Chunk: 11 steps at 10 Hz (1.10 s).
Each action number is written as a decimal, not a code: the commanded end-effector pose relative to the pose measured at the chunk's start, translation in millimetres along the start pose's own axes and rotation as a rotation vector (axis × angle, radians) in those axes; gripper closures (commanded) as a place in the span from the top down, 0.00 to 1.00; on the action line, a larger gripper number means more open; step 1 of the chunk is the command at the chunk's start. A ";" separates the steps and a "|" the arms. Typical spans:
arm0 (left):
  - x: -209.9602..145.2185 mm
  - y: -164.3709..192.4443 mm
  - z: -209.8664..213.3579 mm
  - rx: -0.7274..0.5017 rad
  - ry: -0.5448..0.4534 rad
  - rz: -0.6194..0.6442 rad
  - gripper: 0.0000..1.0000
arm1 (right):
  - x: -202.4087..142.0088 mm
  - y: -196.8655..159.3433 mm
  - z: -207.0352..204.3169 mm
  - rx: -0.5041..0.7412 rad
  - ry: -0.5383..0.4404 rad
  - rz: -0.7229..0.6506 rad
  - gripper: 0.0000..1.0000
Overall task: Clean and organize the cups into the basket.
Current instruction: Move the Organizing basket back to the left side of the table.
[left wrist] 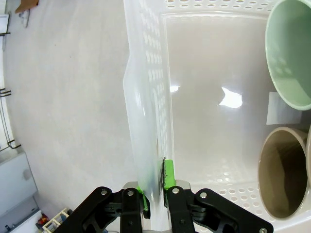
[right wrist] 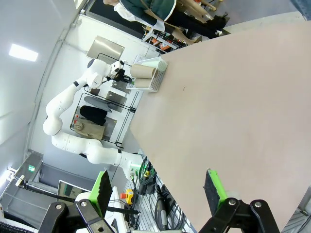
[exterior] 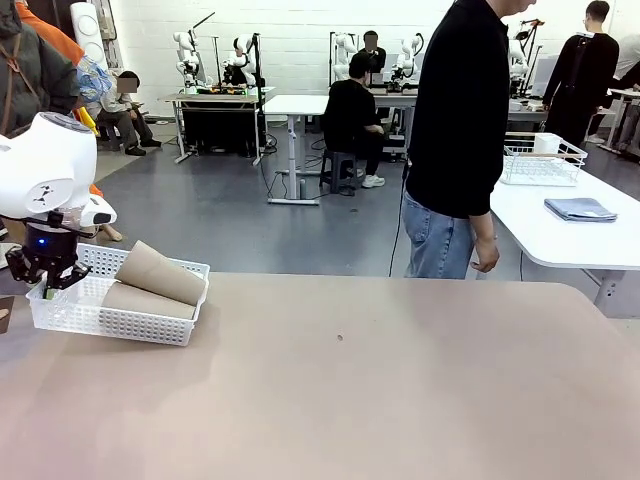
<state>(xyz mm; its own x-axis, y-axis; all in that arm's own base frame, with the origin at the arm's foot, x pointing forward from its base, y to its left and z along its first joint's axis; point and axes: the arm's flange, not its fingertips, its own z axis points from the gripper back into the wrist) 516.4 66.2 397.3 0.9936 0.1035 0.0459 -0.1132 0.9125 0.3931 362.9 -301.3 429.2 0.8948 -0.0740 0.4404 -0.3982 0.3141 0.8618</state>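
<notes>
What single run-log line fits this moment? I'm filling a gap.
left gripper: shut on white mesh plastic basket wall | right gripper: open | tan tumbler cups: in basket

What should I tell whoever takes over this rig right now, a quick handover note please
Left tool: shut on the basket wall, at the table's left edge.
Right tool: open, holding nothing, above bare table.
Cups: two tan cups lie on their sides in the basket; the left wrist view also shows a mint green cup inside.
Done: three cups are in the basket.
Left: release or place the basket; cleaning can't be judged.
</notes>
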 end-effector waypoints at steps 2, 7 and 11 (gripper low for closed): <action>10.6 8.3 -17.5 -0.018 0.005 0.024 0.06 | 1.0 0.1 -0.9 0.001 0.002 0.005 1.00; 18.6 8.9 -22.9 -0.044 0.016 0.022 1.00 | 1.0 0.1 -0.9 0.001 0.002 0.005 1.00; 18.0 15.3 -13.9 -0.020 -0.020 0.051 1.00 | 1.0 0.1 -0.9 0.001 0.002 0.005 1.00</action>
<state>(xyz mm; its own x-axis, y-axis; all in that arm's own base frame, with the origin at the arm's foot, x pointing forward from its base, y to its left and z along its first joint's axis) 534.2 84.1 387.1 0.9887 0.1374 0.0597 -0.1497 0.9160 0.3722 362.9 -301.3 429.2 0.8948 -0.0740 0.4404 -0.3982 0.3141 0.8618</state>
